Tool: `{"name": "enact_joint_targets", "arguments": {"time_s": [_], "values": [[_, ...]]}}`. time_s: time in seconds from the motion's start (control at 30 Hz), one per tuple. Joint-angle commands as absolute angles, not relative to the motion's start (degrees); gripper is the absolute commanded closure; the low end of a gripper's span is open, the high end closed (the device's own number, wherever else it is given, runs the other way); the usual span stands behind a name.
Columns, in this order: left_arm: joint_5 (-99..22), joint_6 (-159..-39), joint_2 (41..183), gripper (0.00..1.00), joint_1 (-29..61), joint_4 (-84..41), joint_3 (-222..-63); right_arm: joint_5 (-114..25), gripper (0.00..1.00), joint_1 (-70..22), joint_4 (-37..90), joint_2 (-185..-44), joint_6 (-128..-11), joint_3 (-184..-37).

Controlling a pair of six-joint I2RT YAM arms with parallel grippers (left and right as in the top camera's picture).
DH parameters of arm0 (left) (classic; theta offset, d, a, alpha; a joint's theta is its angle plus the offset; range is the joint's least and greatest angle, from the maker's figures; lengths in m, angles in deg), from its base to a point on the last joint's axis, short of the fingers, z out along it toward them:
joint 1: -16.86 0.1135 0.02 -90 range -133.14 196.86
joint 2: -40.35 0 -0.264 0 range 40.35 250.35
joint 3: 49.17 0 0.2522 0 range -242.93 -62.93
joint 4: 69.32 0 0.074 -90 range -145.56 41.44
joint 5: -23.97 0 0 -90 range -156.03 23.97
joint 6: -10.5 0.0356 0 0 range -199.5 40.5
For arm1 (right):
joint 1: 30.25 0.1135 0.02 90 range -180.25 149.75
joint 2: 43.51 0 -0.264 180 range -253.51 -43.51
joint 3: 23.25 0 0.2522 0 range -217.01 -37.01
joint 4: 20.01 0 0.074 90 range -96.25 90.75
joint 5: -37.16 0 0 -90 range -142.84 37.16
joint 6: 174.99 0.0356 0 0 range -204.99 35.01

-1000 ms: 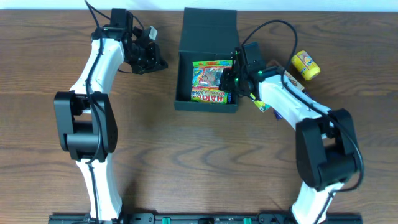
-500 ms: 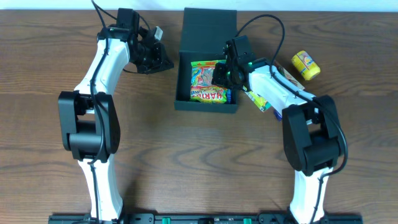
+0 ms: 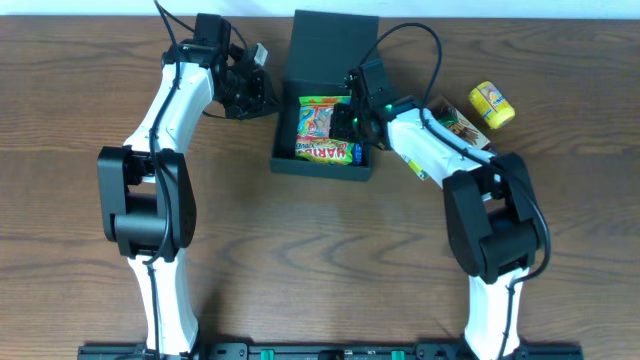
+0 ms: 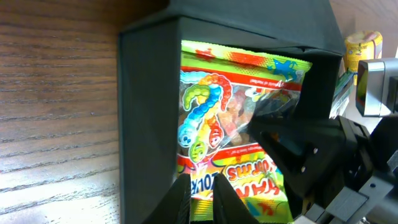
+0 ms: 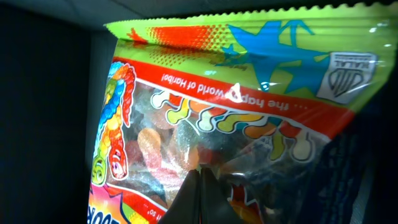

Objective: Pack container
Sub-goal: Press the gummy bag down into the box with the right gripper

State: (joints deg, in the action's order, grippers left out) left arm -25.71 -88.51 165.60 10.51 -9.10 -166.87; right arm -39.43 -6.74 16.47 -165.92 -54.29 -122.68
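Note:
The dark square container (image 3: 320, 167) stands at the back middle of the table, its flap lid (image 3: 335, 40) open to the far side. A colourful gummy-worm packet (image 3: 322, 132) lies inside it. My right gripper (image 3: 346, 122) is inside the container, shut, with its tips pressing on the packet (image 5: 186, 124); the shut tips show in the right wrist view (image 5: 200, 177). My left gripper (image 3: 262, 95) is beside the container's left wall (image 4: 146, 124). Its fingers (image 4: 202, 196) are almost together with nothing between them. The packet also shows in the left wrist view (image 4: 230, 118).
A yellow snack tub (image 3: 491, 104) lies at the back right and also shows in the left wrist view (image 4: 362, 46). More snack packets (image 3: 455, 125) lie partly under my right arm. Bare wooden table (image 3: 300, 250) stretches in front of the container.
My right gripper moved left, further into the container onto the packet. The container shifted a little left. My left gripper moved right, up to the container's left wall.

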Motion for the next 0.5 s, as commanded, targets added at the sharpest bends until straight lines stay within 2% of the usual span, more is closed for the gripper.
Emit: {"name": "enact_joint_targets", "arguments": {"time_s": [0.0, 0.13, 0.27, 0.47], "values": [[-25.73, -88.53, 166.37, 0.86, 10.33, -8.66, -166.57, -39.01, 0.99, -5.76, 16.47, -167.38, -55.32, -123.31], [-25.73, -88.51, 166.24, 0.94, 10.68, -8.71, -166.65, -36.52, 0.99, -6.61, 18.57, -167.36, -57.55, -126.02], [-26.11, -88.51, 165.30, 0.94, 12.19, -8.16, -167.90, -38.31, 0.99, -7.20, 23.53, -167.36, -60.48, -131.16], [-34.91, -88.51, 162.26, 0.94, 13.92, -5.89, -168.18, -39.97, 0.99, -7.35, 29.41, -167.36, -62.62, -137.37]]}}
